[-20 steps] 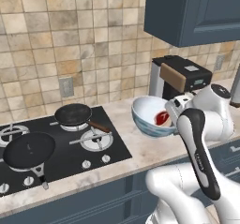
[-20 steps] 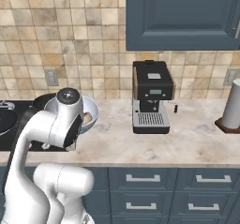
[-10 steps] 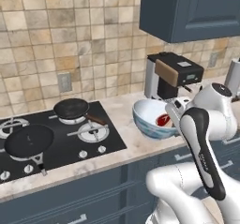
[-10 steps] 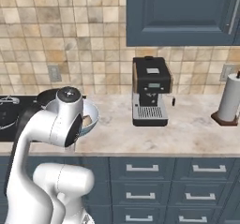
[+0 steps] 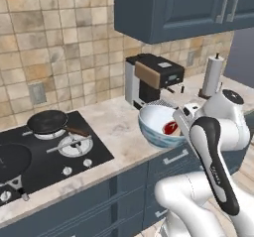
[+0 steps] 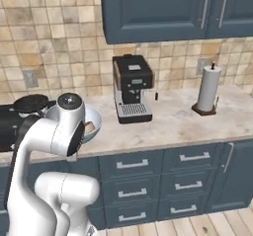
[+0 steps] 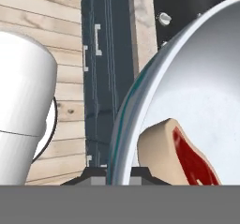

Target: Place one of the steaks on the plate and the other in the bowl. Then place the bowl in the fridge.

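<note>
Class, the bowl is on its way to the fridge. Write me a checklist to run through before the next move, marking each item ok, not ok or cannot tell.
1. Pincer shut on the rim of the bowl: ok.
2. Steak inside the bowl: ok.
3. Bowl level enough to keep the steak in: ok, it sits roughly upright in the left base view.
4. Bowl apart from the coffee machine: ok.
5. Fridge door open: cannot tell.
6. Other steak on the plate: cannot tell.
</note>
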Controlling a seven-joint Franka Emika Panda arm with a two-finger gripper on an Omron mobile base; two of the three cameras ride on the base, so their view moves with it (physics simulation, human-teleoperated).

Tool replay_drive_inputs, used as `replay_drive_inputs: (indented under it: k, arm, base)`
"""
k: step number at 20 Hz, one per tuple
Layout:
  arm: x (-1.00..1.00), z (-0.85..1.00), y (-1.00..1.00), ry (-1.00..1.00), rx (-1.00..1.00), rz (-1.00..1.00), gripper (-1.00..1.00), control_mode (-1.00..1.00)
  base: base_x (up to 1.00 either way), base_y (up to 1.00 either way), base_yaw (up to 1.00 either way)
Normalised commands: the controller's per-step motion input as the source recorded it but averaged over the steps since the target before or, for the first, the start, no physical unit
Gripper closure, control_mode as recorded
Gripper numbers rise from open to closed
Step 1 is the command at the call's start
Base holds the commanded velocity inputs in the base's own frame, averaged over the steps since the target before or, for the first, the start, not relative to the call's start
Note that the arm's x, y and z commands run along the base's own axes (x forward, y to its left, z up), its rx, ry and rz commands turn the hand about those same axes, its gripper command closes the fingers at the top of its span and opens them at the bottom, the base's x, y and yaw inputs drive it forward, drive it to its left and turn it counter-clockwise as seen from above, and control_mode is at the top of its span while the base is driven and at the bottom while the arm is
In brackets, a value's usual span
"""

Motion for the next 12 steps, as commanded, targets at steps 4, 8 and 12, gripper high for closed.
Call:
replay_drive_inputs:
  k: [4,8,12]
  arm:
    - [0.0,0.0,0.0,0.0,0.0,0.0,1.0,1.0]
    - [0.0,0.0,0.0,0.0,0.0,0.0,1.0,1.0]
    - [0.0,0.0,0.0,0.0,0.0,0.0,1.0,1.0]
  base:
    - [0.0,-0.28,-0.54]
    - [0.02,-0.23,-0.59]
    - [0.15,-0.25,-0.51]
